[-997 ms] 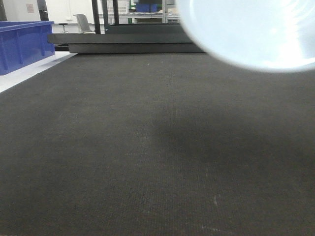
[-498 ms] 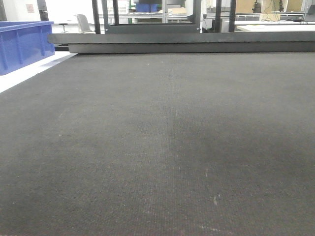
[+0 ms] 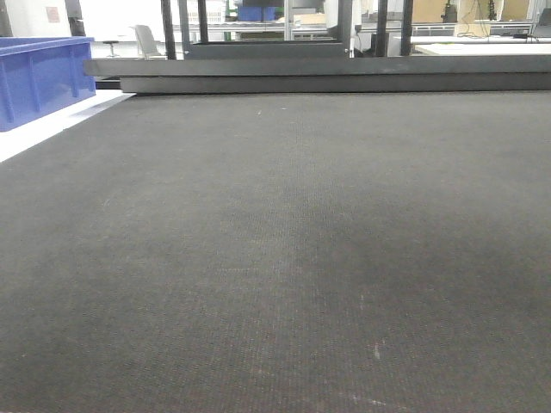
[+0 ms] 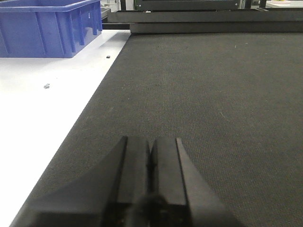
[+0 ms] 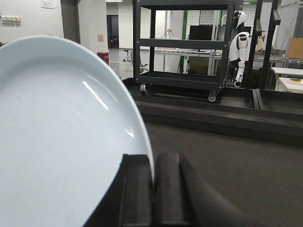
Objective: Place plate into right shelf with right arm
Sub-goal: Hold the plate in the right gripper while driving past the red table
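Observation:
The white glossy plate (image 5: 61, 132) fills the left of the right wrist view, held on edge above the dark mat. My right gripper (image 5: 153, 156) is shut on the plate's rim, one finger on each side of it. My left gripper (image 4: 151, 139) is shut and empty, low over the dark mat (image 4: 213, 94) near its left border. The front view shows neither the plate nor either gripper. The stainless-steel right shelf is out of view.
A blue bin (image 3: 39, 77) stands on the white tabletop (image 4: 38, 109) at the far left, also in the left wrist view (image 4: 47, 26). A low black ledge (image 3: 327, 82) bounds the mat's far side. Beyond it stand a black wheeled cart (image 5: 182, 47) and a white humanoid robot (image 5: 242, 38).
Earlier the plate filled the front view's upper right corner. It has since left that view, which now shows the mat.

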Controlling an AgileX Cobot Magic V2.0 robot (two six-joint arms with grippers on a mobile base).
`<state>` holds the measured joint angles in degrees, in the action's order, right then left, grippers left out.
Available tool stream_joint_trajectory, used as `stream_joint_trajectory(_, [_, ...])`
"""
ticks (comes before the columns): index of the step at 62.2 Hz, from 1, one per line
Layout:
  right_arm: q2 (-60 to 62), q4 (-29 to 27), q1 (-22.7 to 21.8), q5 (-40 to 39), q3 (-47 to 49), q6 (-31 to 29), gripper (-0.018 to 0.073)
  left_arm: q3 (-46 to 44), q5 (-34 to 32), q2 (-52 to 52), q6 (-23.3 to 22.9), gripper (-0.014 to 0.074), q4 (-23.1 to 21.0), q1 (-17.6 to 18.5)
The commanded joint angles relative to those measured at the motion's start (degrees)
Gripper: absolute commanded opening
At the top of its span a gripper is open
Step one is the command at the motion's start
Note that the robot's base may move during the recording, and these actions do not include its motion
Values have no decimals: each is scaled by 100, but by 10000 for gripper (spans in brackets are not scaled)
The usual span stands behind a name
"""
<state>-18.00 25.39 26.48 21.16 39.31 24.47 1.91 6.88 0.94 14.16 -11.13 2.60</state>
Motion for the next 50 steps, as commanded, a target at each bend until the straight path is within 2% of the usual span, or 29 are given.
stream_joint_trajectory(1, [-37, 150, -13, -525, 164, -40, 29, 33, -465, 63, -16, -47, -34, 27])
stream_joint_trajectory(50, [-42, 150, -13, -526, 164, -40, 29, 33, -465, 63, -16, -47, -34, 27])
